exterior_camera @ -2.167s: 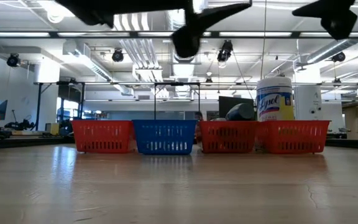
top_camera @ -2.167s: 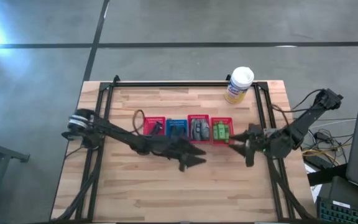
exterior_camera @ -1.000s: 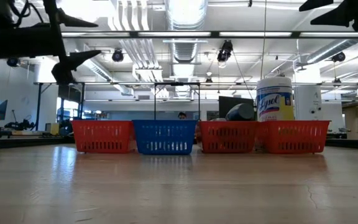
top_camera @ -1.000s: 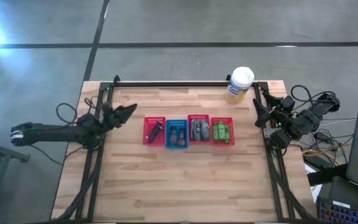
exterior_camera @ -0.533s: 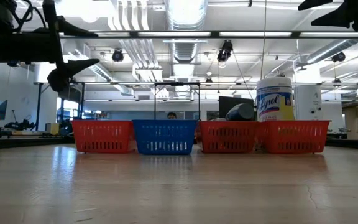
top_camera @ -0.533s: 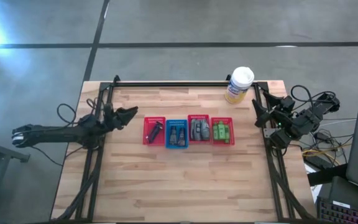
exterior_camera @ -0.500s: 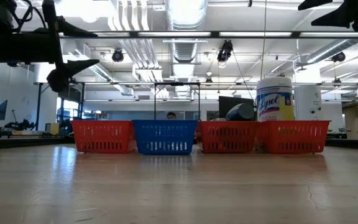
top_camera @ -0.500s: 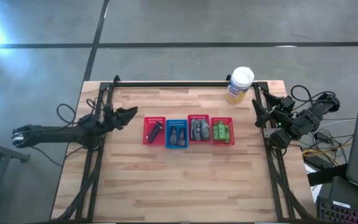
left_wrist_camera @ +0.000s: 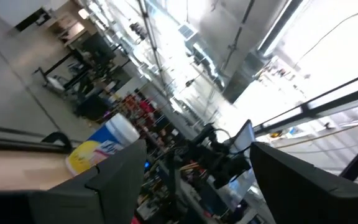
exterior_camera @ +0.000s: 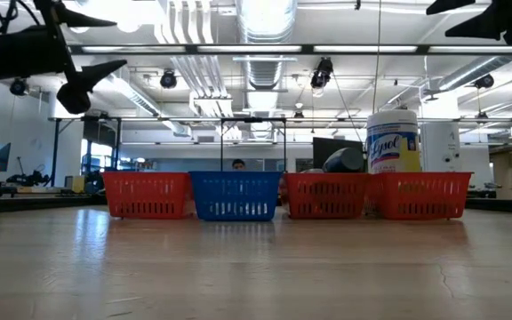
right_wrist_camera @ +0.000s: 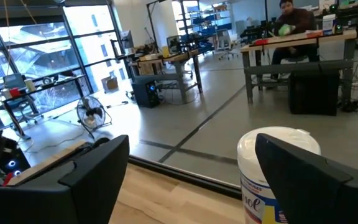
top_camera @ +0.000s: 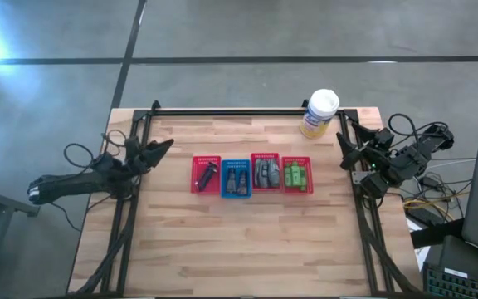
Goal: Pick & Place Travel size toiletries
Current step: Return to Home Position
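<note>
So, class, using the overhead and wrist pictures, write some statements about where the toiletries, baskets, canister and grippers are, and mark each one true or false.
1. The bright green small bottles lie in the red mesh basket at the row's right end. True.
2. The grey oval bottles lie in the blue mesh basket. False: they lie in the red mesh basket beside it; the blue one holds small dark bottles.
3. The large white-and-yellow canister stands inside a basket. False: it stands on the wooden table, near its far edge.
4. The left gripper and right gripper are open and empty at opposite table edges. True.
</note>
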`<state>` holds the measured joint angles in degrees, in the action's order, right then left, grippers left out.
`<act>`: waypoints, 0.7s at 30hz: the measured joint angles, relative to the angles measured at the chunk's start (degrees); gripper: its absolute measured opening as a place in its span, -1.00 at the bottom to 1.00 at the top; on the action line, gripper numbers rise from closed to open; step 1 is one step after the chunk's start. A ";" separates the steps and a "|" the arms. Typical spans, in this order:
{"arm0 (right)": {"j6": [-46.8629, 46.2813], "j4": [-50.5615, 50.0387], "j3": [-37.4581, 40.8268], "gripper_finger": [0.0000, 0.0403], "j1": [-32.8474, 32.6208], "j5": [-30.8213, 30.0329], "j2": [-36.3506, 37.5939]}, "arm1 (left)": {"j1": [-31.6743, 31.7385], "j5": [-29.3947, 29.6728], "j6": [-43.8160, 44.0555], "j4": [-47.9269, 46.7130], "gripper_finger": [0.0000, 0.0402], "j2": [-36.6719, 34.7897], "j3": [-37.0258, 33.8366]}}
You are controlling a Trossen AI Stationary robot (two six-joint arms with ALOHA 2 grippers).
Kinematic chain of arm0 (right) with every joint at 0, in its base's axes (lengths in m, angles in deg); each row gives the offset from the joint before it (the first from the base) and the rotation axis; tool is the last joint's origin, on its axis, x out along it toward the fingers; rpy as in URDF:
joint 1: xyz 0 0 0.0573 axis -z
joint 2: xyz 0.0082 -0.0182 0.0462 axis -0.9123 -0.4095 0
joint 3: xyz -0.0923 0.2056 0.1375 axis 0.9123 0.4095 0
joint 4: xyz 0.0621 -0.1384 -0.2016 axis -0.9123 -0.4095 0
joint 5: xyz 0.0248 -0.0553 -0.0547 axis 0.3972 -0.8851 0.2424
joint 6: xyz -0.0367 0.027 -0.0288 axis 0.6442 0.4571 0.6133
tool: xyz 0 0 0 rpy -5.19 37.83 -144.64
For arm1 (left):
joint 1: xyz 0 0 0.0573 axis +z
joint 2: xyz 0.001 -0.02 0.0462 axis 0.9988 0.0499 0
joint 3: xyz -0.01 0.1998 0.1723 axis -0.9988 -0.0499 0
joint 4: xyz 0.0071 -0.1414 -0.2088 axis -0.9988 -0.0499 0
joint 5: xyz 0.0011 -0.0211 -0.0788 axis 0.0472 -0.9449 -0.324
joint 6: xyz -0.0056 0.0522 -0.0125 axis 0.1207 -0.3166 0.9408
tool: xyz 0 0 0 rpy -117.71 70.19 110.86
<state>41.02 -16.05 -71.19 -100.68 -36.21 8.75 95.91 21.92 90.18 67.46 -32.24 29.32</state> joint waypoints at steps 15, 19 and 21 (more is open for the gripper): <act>-0.02 0.02 0.00 0.46 0.04 -0.01 -0.01 | -0.53 -18.85 -29.49 -9.06 0.45 -8.42 -0.09; -0.02 0.04 0.00 0.41 0.04 0.00 -0.01 | -2.49 -22.52 -40.30 -17.71 0.45 -8.45 -0.09; -0.02 0.04 0.00 0.38 0.04 0.00 -0.02 | -4.00 -22.48 -40.39 -21.50 0.45 -8.45 -0.09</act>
<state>41.00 -16.00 -71.19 -100.64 -36.21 8.73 91.91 -0.56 49.78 45.96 -40.69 29.23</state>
